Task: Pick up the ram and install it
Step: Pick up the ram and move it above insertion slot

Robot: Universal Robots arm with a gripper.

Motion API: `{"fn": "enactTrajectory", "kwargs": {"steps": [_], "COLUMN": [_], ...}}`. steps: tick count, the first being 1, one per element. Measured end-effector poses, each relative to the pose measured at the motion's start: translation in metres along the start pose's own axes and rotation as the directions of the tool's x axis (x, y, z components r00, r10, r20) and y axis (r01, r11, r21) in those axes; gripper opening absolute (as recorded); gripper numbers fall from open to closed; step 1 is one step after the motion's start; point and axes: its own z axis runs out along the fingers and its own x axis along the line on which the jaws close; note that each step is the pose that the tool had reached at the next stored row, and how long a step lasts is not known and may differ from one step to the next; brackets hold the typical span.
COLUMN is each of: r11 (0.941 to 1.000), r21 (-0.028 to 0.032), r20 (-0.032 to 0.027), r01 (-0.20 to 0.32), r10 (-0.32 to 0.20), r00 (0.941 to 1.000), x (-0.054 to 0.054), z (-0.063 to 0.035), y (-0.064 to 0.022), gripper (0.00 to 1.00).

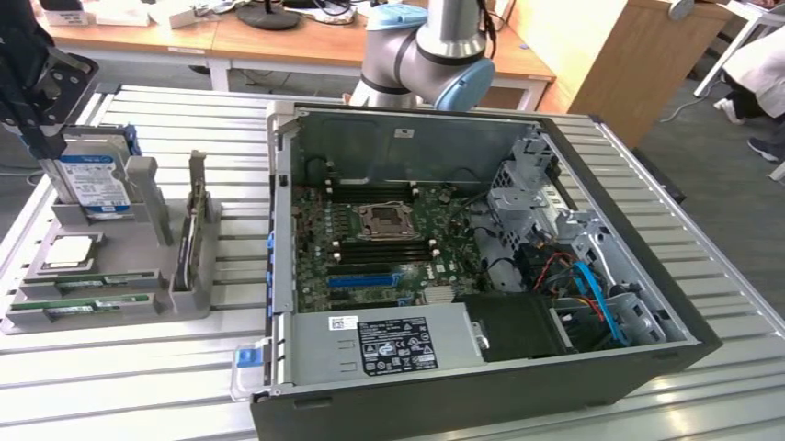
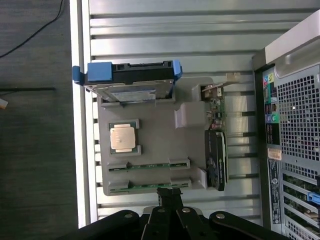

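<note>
Closed fingers of the gripper [image 2: 169, 195] hang over the ram [image 2: 142, 186] in its tray [image 2: 160, 135]; seemingly empty, they could jab the stick if lowered without opening.

Clear air above the two ram sticks [image 2: 145, 165] [image 2: 142, 186] — an upright hard drive [image 2: 130, 80] and a standing expansion card [image 2: 216, 160] wall two sides of the holder [image 2: 160, 135] — the computer case [image 2: 295, 100] looms beyond the card.

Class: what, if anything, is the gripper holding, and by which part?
Nothing is held. The gripper is shut and empty; the ram nearest it lies in the grey tray.
</note>
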Motion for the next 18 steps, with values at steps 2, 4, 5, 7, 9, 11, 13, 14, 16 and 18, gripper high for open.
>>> {"fn": "enactTrajectory", "kwargs": {"steps": [2, 4, 5, 7, 9, 11, 13, 14, 16, 18], "r11": [0.9998, 0.9986, 0.9976, 0.9947, 0.9907, 0.9855, 0.9793, 0.9758, 0.9677, 0.9581], "r21": [-0.0004, -0.0012, -0.0016, -0.0023, -0.0032, -0.0041, -0.0048, -0.0052, -0.0062, -0.0073], "r20": [-0.001, -0.0027, -0.0037, -0.0055, -0.0072, -0.0091, -0.0111, -0.0121, -0.0141, -0.0159], "r01": [0.02, 0.053, 0.069, 0.103, 0.136, 0.169, 0.202, 0.219, 0.252, 0.286], "r10": [-0.02, -0.053, -0.069, -0.103, -0.136, -0.169, -0.202, -0.219, -0.252, -0.286], "r00": [0.9998, 0.9986, 0.9976, 0.9947, 0.9907, 0.9855, 0.9793, 0.9757, 0.9676, 0.958], "x": [0.0, 0.0, 0.0, 0.0, 0.0, 0.0, 0.0, 0.0, 0.0, 0.0], "z": [0.0001, 0.0002, 0.0002, 0.0001, 0.0002, 0.0002, 0.0003, 0.0003, 0.0003, 0.0004], "y": [0.0, -0.0001, 0.0, 0.0, 0.0, 0.0, 0.0, -0.0001, 0.0, 0.0], "gripper": [0.1, 0.1, 0.1, 0.1, 0.1, 0.1, 0.1, 0.1, 0.1, 0.1]}}
